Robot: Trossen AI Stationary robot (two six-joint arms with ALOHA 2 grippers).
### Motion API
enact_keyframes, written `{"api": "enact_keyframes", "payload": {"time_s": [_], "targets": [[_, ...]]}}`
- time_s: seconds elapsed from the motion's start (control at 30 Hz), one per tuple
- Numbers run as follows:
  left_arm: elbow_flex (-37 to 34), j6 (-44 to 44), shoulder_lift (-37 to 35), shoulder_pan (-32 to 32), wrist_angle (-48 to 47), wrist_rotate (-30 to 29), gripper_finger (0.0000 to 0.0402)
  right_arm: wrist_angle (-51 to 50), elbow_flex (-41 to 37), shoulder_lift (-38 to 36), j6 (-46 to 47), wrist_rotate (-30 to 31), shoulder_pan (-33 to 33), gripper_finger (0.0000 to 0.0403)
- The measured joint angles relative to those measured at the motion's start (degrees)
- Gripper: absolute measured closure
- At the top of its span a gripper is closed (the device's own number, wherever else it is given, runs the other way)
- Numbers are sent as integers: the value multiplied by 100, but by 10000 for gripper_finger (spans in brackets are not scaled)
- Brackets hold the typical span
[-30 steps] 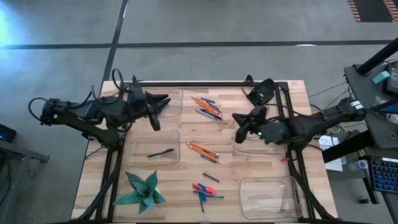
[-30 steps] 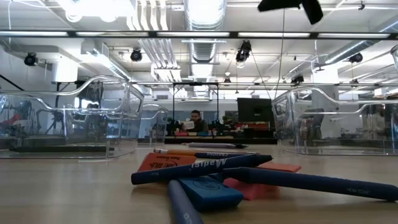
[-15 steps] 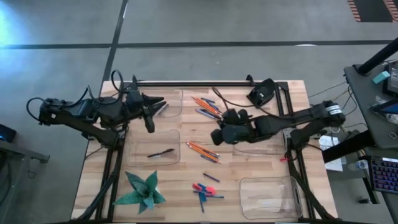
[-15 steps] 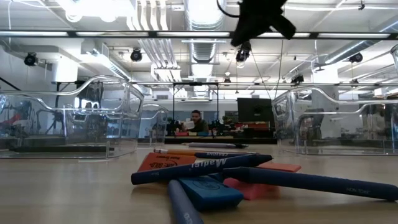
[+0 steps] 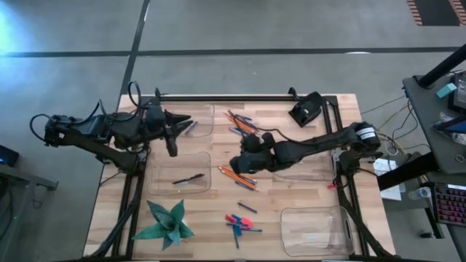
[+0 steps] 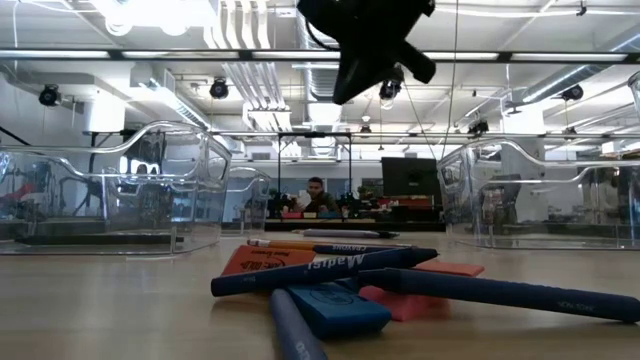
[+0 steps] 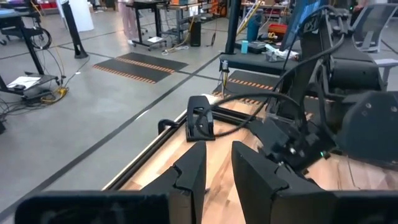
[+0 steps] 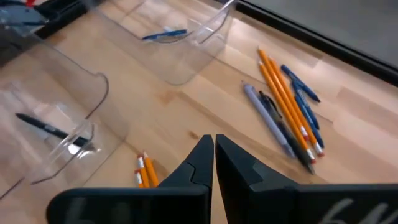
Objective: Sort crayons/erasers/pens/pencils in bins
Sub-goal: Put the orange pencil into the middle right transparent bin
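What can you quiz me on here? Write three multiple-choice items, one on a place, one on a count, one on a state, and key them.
1. Where does the black pen lie?
A. inside a clear bin
B. on bare wood
C. in a gripper

2. How many clear bins are on the table?
A. two
B. four
C. six

3. How is the right gripper?
A. shut and empty
B. shut on a pencil
C. wide open

Key:
1 A, the high view shows clear walls around the pen on the table's left.
2 B, the high view shows two on the left and two on the right.
3 A, its fingers meet with nothing between them, above the wood.
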Motion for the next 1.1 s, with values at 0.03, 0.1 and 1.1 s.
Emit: {"api": "enact_keyframes", "payload": {"time_s": [0.03,0.1,1.1], "targets": [[0,0,-7,0,-32,-1,338,-3,43,73,-23,0,2,394],[0,0,-15,0,-90,1,338,12,115,198,95,-29,0,394],[-9,-2,-74,0,-337,0,338,20,252,1289,-68,-3037,-502,272]]}}
